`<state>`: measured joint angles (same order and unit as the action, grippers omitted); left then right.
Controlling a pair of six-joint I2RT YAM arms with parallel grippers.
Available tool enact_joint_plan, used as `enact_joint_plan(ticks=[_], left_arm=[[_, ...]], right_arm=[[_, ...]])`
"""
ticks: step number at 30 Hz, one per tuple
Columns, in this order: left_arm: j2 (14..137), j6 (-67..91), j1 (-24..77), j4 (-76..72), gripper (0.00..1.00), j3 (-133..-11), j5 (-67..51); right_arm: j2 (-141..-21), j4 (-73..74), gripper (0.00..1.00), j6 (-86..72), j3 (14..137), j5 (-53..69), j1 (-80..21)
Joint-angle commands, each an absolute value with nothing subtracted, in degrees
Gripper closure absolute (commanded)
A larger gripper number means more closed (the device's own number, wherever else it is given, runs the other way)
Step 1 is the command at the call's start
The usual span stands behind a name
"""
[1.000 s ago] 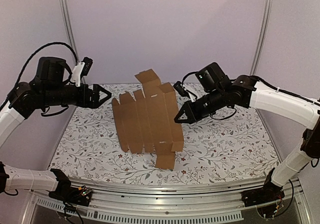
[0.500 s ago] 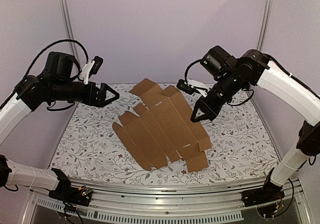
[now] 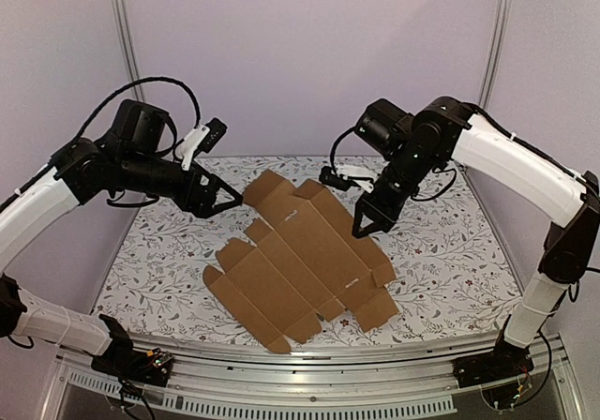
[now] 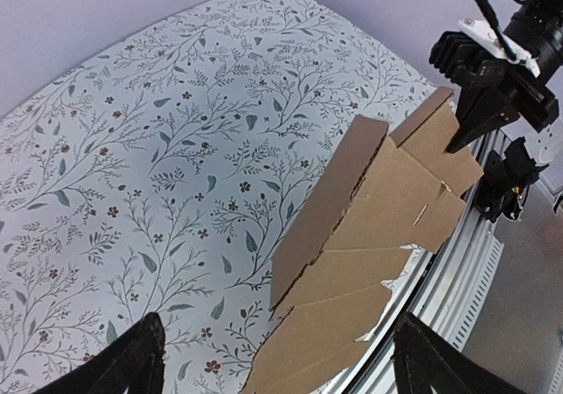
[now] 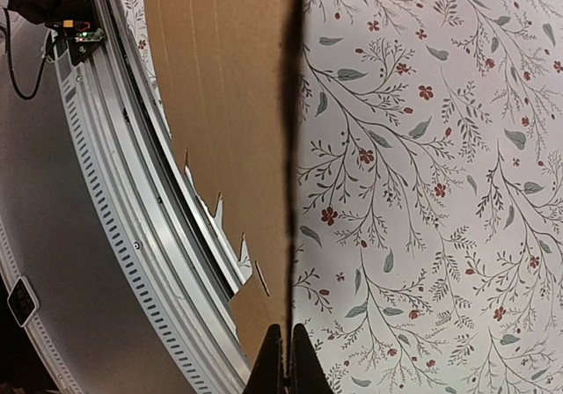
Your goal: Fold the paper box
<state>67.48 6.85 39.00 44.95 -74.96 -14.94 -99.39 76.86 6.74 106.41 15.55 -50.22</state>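
Right claw (image 3: 363,230) is pinched shut on the paper box (image 3: 300,261), nipping the thin cardboard edge at about 2 o'clock of the sheet; the right wrist view shows that edge running straight out from between the closed tips. Left claw (image 3: 228,202) is spread wide and holds nothing, hovering just off the sheet's 10 o'clock side, near the far-left flap (image 3: 270,187) but apart from it. The paper box is a flat die-cut sheet, not yet folded, lying opened out at the middle of the counter (image 3: 450,251), its long panels running from 11 o'clock toward 5 o'clock; the gripped edge looks slightly raised, though I cannot be sure. By my reading the task is at its very start: the sheet lies open and no panel has been creased into a wall. The next move probably calls for the open claw to come down on a panel or take a flap, so one side is pinned while the other swings over along a score line; a one-sided pull could simply drag the light sheet. Right arm (image 3: 506,157) arches high from 5 o'clock and drops its wrist steeply onto the edge; left arm (image 3: 56,190) reaches in from 9 o'clock, forearm nearly level, fingers aimed toward the centre
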Motion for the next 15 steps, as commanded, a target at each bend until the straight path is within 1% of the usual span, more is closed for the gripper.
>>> enact_joint_plan(ticks=[1,4,9,11,15], left_arm=[[68.7,2.6,41.9,46.2,0.16,-76.9,-10.6],[69.9,1.3,44.0,47.2,0.18,-78.5,-5.2],[73.5,-0.6,46.5,48.9,0.27,-81.6,-0.2],[74.5,-1.9,47.5,49.0,0.33,-82.2,2.3],[75.6,-3.0,48.3,49.1,0.44,-82.8,3.4]], right_arm=[[-101.0,82.3,1.0,8.3,108.8,16.0,-50.0],[-102.1,82.7,1.0,8.9,109.6,16.3,-50.2],[-103.2,82.8,1.0,9.7,110.6,16.7,-50.8],[-103.4,82.9,1.0,10.0,111.0,16.8,-51.1],[-104.0,83.2,1.0,10.5,111.8,16.9,-51.3]])
